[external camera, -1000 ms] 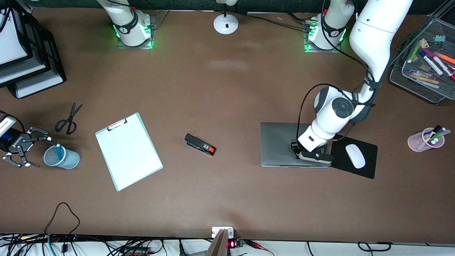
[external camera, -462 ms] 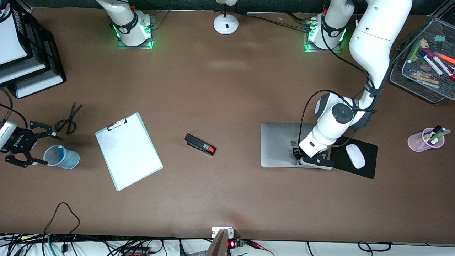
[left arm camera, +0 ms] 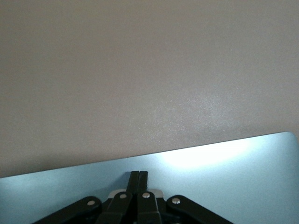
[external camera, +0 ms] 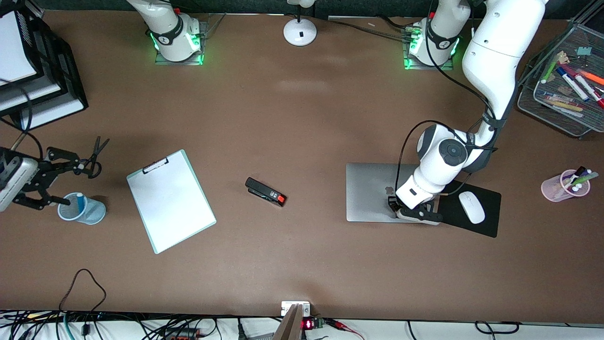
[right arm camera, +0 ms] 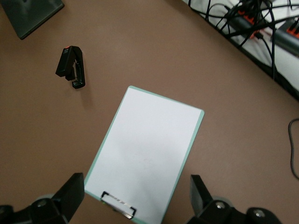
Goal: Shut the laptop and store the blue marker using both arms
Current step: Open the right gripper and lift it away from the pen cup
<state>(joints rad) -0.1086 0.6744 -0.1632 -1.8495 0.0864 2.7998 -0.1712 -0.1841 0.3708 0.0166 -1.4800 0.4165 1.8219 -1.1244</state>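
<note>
At the left arm's end of the table the laptop (external camera: 377,192) lies flat, lid down w/ logo showing; left gripper (external camera: 415,212) rests on the middle of the lid's long edge, fingers pressed together. At the right arm's end the blue marker (external camera: 78,201) stands in a mesh cup (external camera: 82,209), just beside the scissors (external camera: 92,153). Right gripper (external camera: 47,177) hangs over table by the cup, fingers spread, empty. Both steps look done; next, prob. lift each arm clear w/o bumping cup or lid.

Brown table (external camera: 302,118), closed laptop (external camera: 370,191), stapler (external camera: 265,191), clipboard (external camera: 170,200), scissors (external camera: 92,156)
</note>
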